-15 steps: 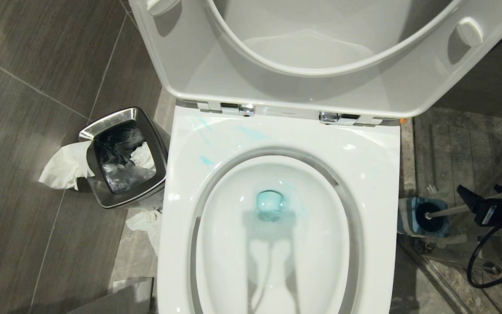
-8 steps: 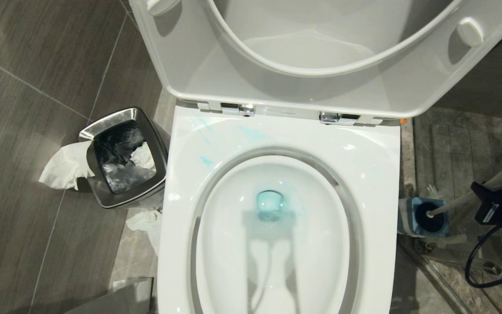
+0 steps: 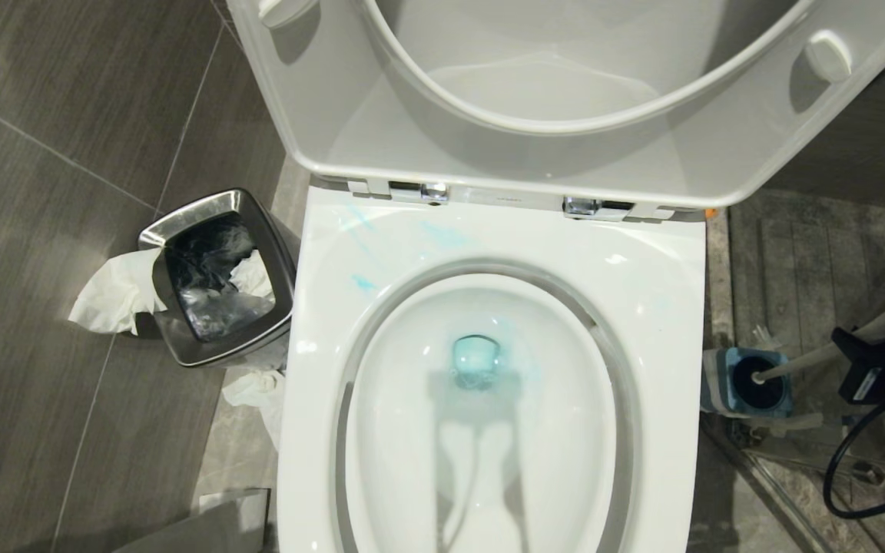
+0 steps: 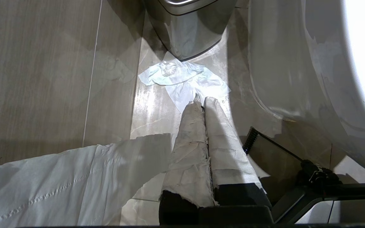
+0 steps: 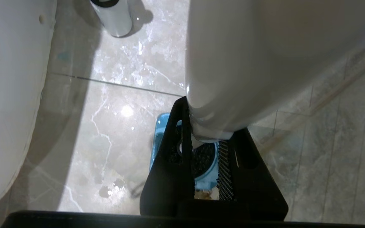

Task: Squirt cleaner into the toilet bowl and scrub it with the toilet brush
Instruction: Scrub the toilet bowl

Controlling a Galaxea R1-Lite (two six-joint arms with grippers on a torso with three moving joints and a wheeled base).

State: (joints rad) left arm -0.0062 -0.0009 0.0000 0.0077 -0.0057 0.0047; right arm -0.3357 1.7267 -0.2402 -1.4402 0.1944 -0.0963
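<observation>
brush head (image 3: pixel 757 378): sunk in holder (image 3: pixel 719 380), bristles hidden
brush handle (image 3: pixel 884 326): cut off at frame edge
lid (image 3: pixel 565 92): top cropped

Tiled floor (image 3: pixel 66 115), toilet bowl (image 3: pixel 665 307), steel bin (image 3: pixel 220 203), tissue (image 3: pixel 108 296)

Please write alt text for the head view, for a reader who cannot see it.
A white toilet bowl with seat and lid raised holds turquoise cleaner in its water and smeared on the rim. At far right, the right gripper is shut on the toilet brush, its head in a blue holder. A steel waste bin stands left.
</observation>
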